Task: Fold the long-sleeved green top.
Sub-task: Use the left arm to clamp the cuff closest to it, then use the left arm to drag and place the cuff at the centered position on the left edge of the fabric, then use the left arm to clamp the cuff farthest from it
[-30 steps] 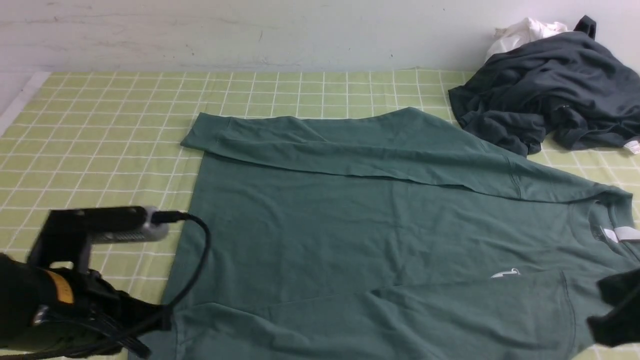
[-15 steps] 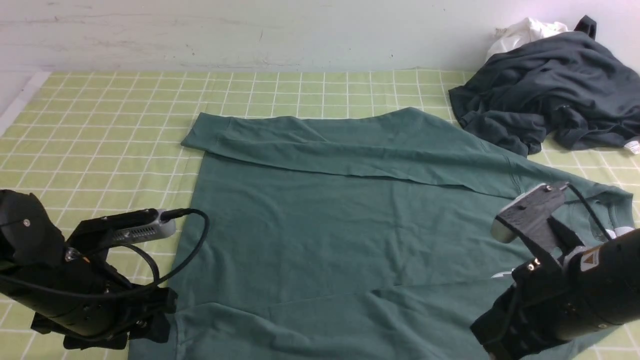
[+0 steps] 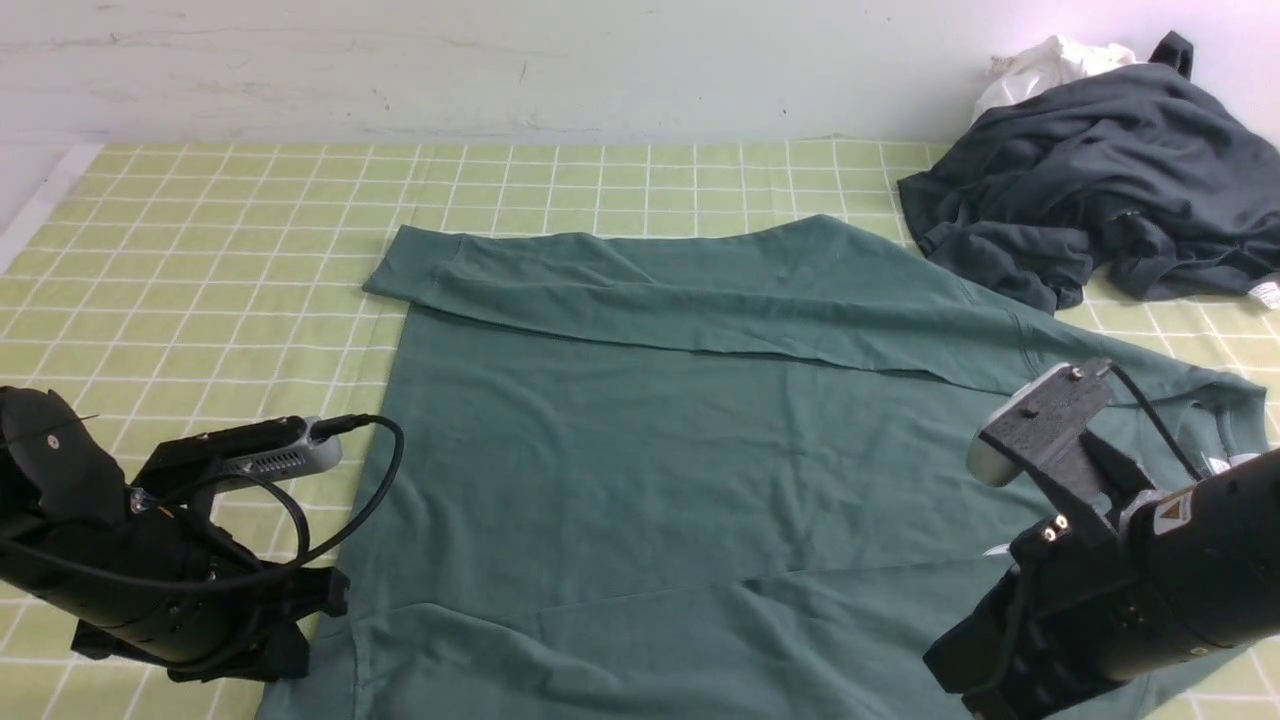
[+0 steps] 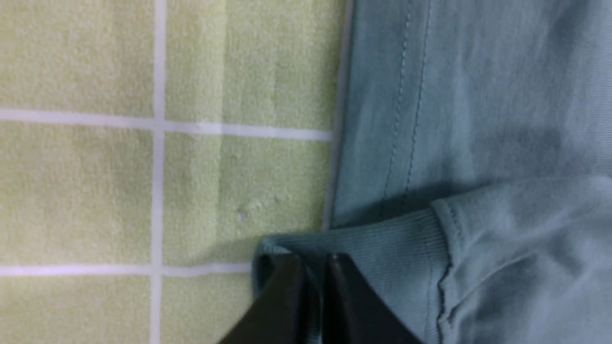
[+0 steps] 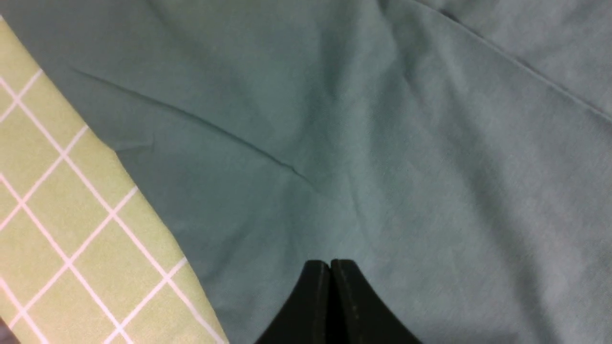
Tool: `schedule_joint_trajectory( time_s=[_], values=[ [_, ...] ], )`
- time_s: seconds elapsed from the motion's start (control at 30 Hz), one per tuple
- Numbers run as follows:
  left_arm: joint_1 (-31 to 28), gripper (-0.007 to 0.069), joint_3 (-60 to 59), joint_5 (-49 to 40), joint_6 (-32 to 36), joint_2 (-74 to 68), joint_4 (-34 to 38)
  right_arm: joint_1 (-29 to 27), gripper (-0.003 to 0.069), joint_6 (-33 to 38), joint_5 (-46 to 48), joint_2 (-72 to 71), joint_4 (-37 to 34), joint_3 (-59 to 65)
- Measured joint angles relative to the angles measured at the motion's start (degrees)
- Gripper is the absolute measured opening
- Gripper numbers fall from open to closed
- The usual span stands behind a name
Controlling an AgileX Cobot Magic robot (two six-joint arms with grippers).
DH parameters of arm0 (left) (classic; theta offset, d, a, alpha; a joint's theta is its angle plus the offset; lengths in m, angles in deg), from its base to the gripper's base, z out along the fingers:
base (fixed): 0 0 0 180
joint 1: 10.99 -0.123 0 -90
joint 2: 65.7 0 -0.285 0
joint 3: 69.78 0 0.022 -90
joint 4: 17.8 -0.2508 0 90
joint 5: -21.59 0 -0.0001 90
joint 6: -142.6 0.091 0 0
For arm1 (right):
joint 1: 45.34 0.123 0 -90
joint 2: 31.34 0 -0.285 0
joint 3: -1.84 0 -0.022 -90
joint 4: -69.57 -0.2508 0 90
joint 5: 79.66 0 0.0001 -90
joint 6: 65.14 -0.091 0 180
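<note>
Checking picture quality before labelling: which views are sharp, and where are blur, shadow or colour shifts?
Front view: sharp, evenly lit green top. Left wrist view: soft focus, top washed pale blue, shadow beside the cuff. Right wrist view: slightly soft, top darker toward the tablecloth.

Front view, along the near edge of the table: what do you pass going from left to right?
left tool → green long-sleeved top → right tool. The dark grey garment lies farther back, above the right tool's span, so it has no clear place in this order.
</note>
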Motion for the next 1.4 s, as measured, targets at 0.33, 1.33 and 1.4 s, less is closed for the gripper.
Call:
schedule_joint_trajectory(
  time_s=[0.33, 1.33, 1.4],
  values=[
    [0.00, -0.0004, 11.11, -6.92, 4.81, 8.92, 1.23, 0.00, -0.0010, 0.28, 0.08, 0.00, 0.00, 0.00],
    [-1.70, 0.0457, 71.52, -3.17, 9.78, -40.72, 1.67, 0.00, -0.0010, 0.40, -4.23, 0.07, 4.12, 0.00],
    [-1.70, 0.0465, 75.27, -3.57, 7.34, -43.94, -0.91, 0.00, -0.0010, 0.40, -4.47, 0.33, 4.12, 0.00]
  ],
)
